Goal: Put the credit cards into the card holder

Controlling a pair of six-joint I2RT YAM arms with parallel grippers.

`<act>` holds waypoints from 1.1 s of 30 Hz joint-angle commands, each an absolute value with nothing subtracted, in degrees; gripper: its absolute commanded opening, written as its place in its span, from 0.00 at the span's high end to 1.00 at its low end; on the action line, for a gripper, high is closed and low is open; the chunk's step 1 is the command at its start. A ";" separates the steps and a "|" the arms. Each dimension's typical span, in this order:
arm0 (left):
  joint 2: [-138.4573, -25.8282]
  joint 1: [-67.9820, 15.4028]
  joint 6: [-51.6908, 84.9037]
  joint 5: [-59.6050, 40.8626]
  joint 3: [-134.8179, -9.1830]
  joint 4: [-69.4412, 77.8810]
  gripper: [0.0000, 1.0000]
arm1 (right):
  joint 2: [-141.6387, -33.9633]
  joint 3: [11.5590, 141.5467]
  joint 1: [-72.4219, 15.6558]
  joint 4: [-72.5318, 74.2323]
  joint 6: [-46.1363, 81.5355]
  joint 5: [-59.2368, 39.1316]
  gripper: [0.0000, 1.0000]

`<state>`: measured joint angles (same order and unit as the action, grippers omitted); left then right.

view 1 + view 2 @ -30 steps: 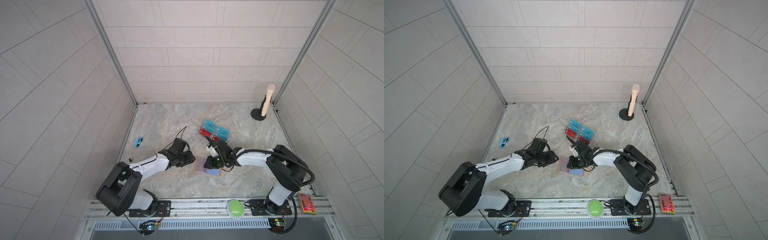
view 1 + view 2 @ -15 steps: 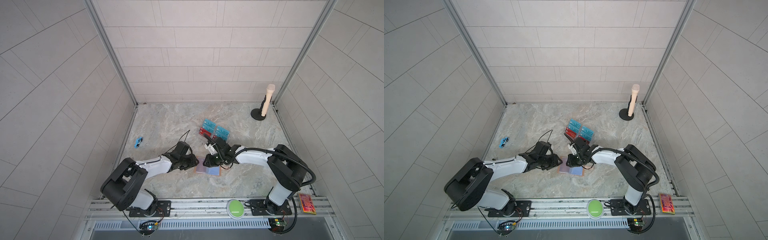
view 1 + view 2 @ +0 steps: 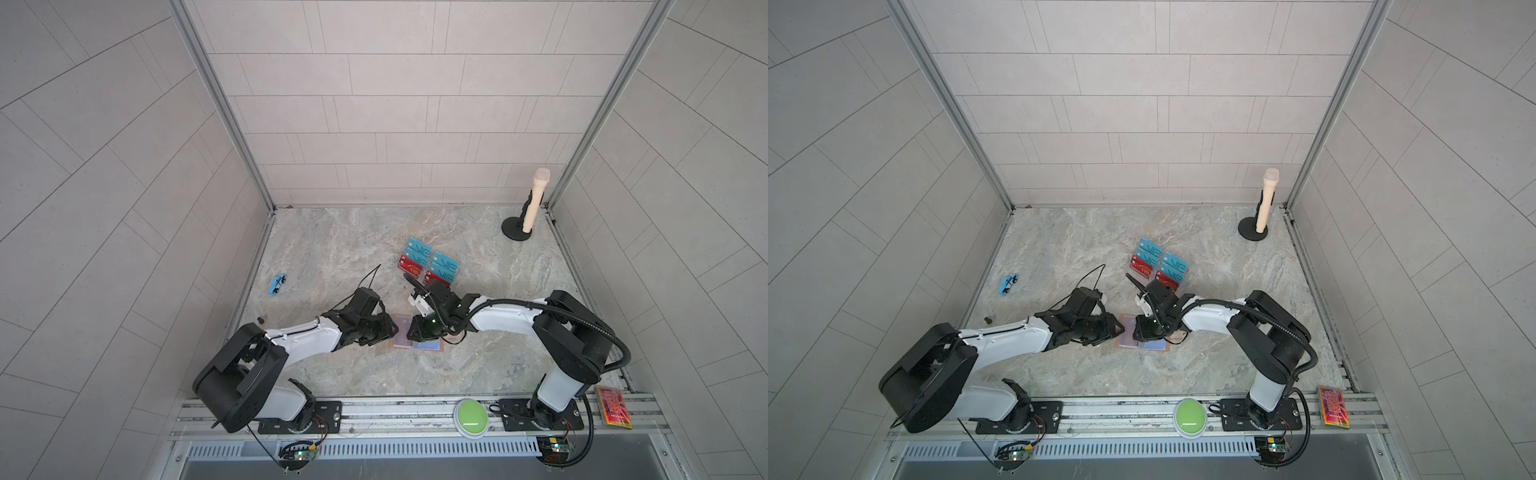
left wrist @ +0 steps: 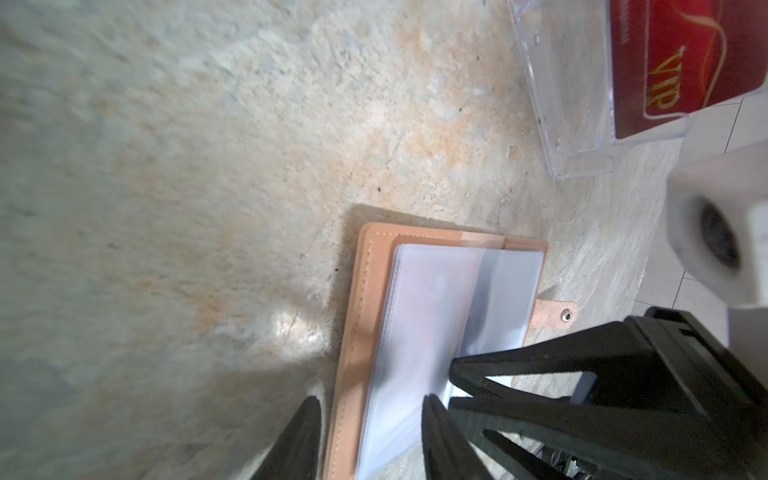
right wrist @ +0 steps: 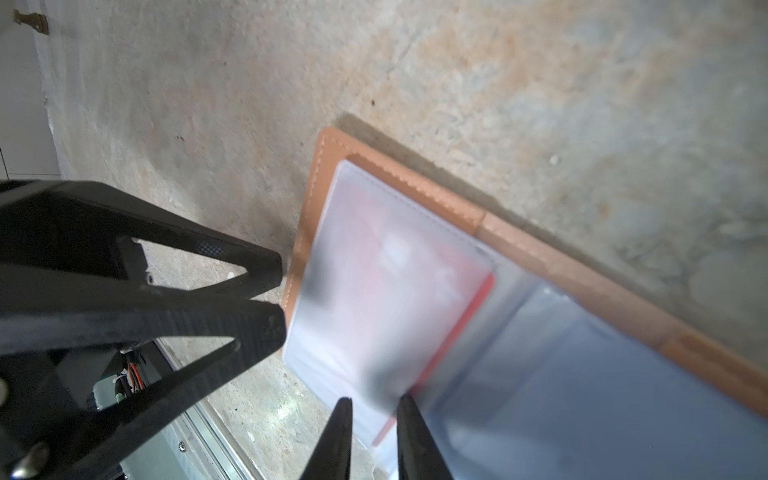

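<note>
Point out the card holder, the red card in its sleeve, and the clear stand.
card holder [image 4: 353, 332], left wrist view, tan stitched border.
red card [image 5: 476, 291], right wrist view, its uncovered edge.
clear stand [image 4: 582, 141], left wrist view, bare acrylic front wall.

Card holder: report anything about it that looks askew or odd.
The red card is only partly in a clear sleeve of the card holder: a strip of its long edge shows bare beyond the sleeve's mouth, near the fold. Nothing else stands out.
</note>
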<state>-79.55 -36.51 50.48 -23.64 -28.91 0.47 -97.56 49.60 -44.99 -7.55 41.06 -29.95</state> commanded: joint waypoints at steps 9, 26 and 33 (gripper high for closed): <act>-67.22 -35.80 45.72 -5.69 -37.35 -19.16 0.54 | -91.90 69.72 -39.54 -34.91 24.74 -21.96 0.67; -63.29 -34.10 38.32 -4.91 -38.68 -16.29 0.46 | -109.20 95.58 -32.15 -51.86 7.78 -8.91 0.61; -63.45 -34.01 38.32 -4.25 -38.03 -17.53 0.46 | -111.65 96.22 -29.37 -52.63 5.66 -9.29 0.59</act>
<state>-64.01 -34.41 39.09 -4.82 -38.85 -17.26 -110.39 94.94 -29.65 -50.26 8.58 -10.37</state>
